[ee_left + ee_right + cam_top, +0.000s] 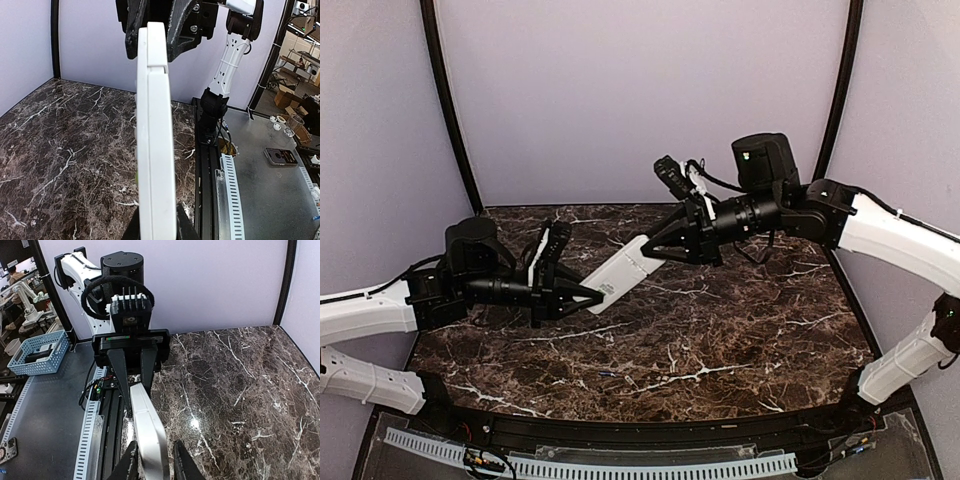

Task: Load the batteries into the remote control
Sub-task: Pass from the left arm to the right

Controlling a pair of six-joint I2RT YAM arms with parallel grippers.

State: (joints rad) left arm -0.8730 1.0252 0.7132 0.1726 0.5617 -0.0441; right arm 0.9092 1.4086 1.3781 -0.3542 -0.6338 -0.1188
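One remote control (625,272) is present. It is held above the marble table (720,340), tilted with its right end higher. Two arms reach inward, forearms near horizontal, wrists facing each other. The left gripper (592,295) is clamped on the lower end. The right gripper (653,247) grips the upper end, apparently with firm contact. Both wrist views show the handset edge-on.

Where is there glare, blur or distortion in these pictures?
Right wrist: a bright glare spot on the marble table. Left wrist: the remote control, edge-on near the lens, looks slightly soft. Top external: the black corner posts bow, showing lens distortion.
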